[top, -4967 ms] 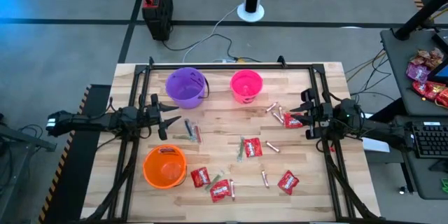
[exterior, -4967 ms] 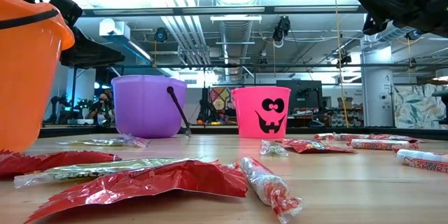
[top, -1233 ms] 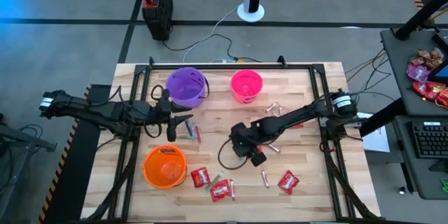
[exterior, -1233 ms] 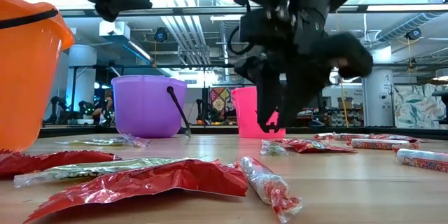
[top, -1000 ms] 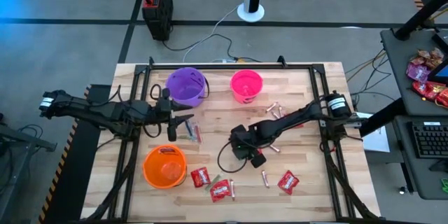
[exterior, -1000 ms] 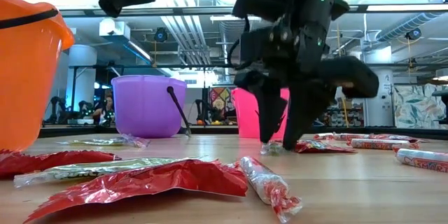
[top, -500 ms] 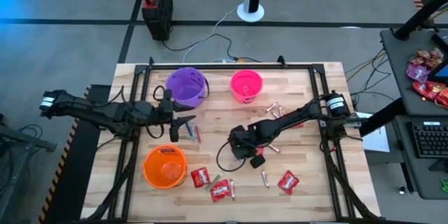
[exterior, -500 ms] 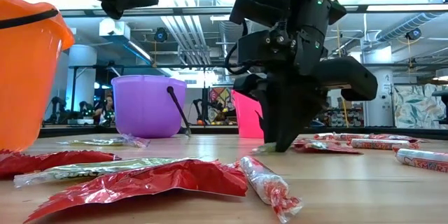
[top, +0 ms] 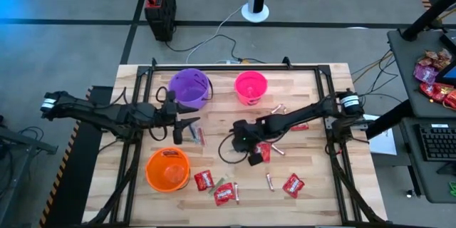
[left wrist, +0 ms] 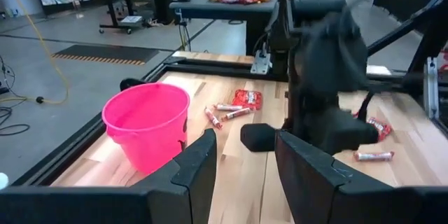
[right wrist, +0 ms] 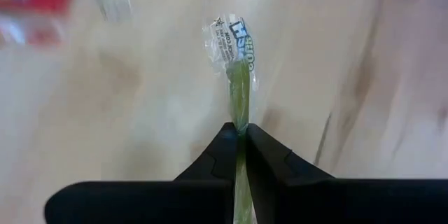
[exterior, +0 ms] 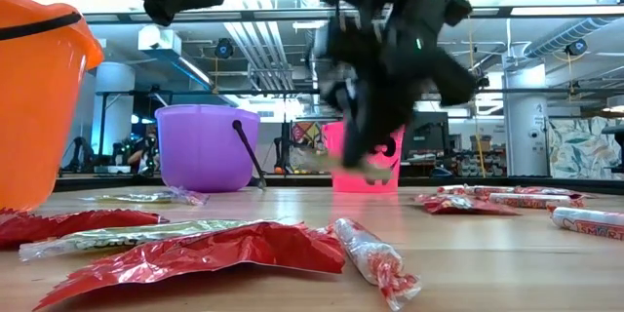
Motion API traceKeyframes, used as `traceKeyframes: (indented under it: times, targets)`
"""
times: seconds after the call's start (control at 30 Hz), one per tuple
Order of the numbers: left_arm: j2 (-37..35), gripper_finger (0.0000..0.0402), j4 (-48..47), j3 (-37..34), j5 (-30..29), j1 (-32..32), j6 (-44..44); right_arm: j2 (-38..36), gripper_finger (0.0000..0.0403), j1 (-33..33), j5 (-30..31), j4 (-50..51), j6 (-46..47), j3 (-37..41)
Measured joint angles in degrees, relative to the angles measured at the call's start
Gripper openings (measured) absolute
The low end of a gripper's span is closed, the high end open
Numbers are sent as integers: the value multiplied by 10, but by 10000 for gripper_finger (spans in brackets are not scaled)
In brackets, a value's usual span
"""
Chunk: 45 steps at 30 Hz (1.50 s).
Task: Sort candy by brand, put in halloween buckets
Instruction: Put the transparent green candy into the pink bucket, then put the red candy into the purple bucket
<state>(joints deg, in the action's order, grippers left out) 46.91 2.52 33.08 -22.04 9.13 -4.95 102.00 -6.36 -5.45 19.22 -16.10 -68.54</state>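
3 buckets on the table: purple bucket (top: 189,87) at the far left, pink bucket (top: 251,86) just right of it at the far edge, orange bucket (top: 168,169) near left.

Right gripper (top: 239,137) is out over the middle of the table, jaws pinched tight on 1 green stick (right wrist: 239,80). The right wrist view shows it clamped between the fingertips (right wrist: 225,142), clear wrapper end sticking out past them. In the low view the gripper hangs above the wood in front of the pink bucket.

Left gripper (top: 194,122) sits above the table between the purple and orange buckets, jaws partly apart, nothing in them.

Loose candy from above: 5 red packets that I can count, 1 by the right arm (top: 298,122), 1 mid-table (top: 262,152), 2 near the orange bucket (top: 204,179), 1 near right (top: 293,184). A few tan sticks (top: 278,111) lie scattered right of center, count unclear. A blue stick and a red stick lie by the left gripper.
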Motion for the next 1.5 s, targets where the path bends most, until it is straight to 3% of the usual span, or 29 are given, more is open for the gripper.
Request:
traceKeyframes:
  times: [0.2,0.37,0.47,0.53,0.67,0.73,0.97,1.17,1.5]
  targets:
    - [-27,131,-42,35,1,1,0,-59,13,8,-5,-197,13,73]
    - [-31,131,-75,68,1,1,2,-86,12,29,38,-433,46,155]
    - [-31,131,-77,74,1,1,2,-97,12,45,136,-569,68,198]
    - [-31,131,-78,74,1,1,2,-104,12,56,244,-623,79,218]
    - [-29,131,-79,68,1,1,1,-115,12,84,457,-643,122,248]
    - [-25,131,-79,67,1,1,0,-125,12,104,507,-628,157,250]
    - [-14,131,-77,66,1,1,0,-134,12,180,420,-581,266,250]
    - [-12,131,-78,66,1,1,0,-134,16,205,411,-547,333,250]
    - [-11,131,-77,66,1,1,4,-134,96,218,410,-521,356,250]
